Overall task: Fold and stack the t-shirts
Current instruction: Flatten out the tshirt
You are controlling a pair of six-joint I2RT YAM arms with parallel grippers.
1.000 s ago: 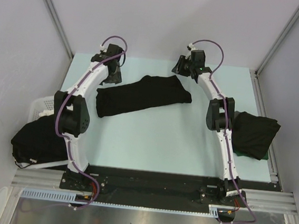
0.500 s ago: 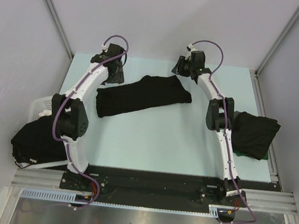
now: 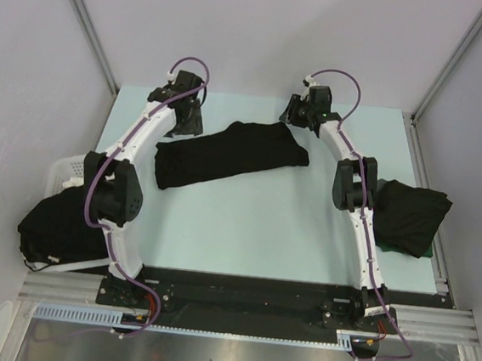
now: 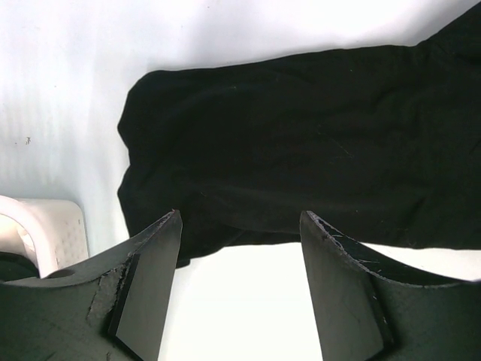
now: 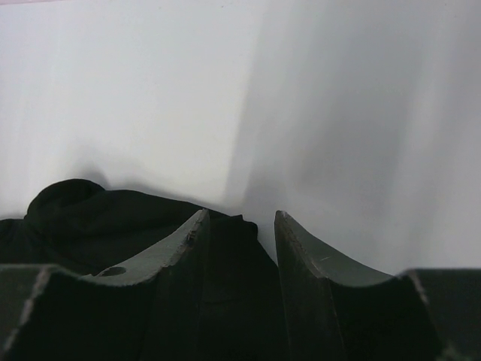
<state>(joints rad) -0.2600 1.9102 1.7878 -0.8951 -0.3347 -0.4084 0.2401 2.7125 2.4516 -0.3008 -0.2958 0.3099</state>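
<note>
Top external view alone takes in the whole worktop [image 3: 245, 224]. Left of the flattened t-shirt [image 3: 226, 155] at its middle, a white basket [image 3: 61, 172] holds a heap of black shirts [image 3: 57, 227] that spills over its near rim. Right of that t-shirt lies a folded stack [image 3: 408, 215] of black cloth. Left wrist view brings in the left gripper [image 4: 240, 226], which hangs by the t-shirt's left end, jaws wide open with nothing between them and a basket corner beside them. Right wrist view shows the right gripper [image 5: 239, 219] over the t-shirt's right end, jaws parted by a narrower gap, gripping nothing.
</note>
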